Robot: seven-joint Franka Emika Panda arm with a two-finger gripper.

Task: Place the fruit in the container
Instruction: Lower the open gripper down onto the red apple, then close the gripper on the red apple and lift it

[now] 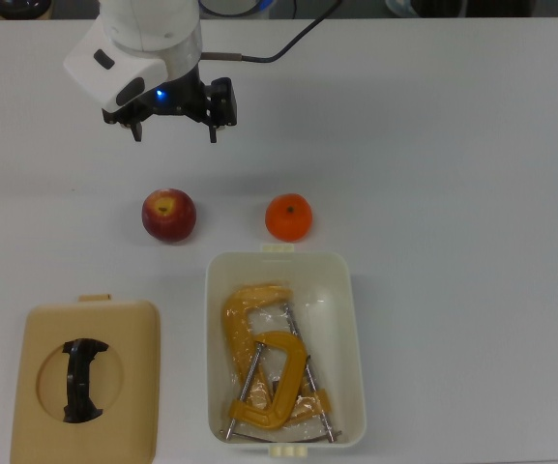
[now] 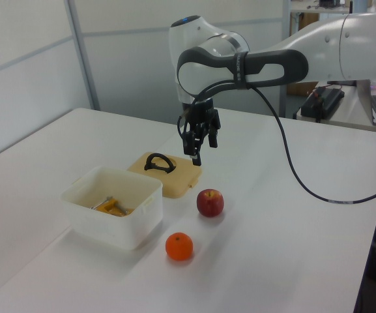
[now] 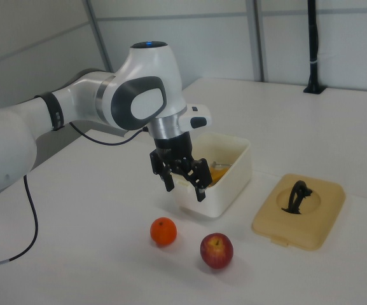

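Nothing placed yet: apple [image 1: 168, 215] and orange [image 1: 288, 217] are left on the surface beside the tub [image 1: 354, 319], jaws [image 1: 174, 129] held apart, empty, above them.

The white Franka arm [image 3: 88, 105] reaches in from the right view's left, its links running roughly level before the last joint turns down at the rounded wrist housing [image 3: 146, 89]. A black band rings the forearm (black cable trailing off behind it). Below the wrist hangs the black claw [image 3: 182, 185], pointing straight down with its two fingers spread apart and nothing between them. In the top view a small blue light [image 1: 161, 95] glows on the claw's mount. The claw hangs clear above the surface [image 1: 453, 145].
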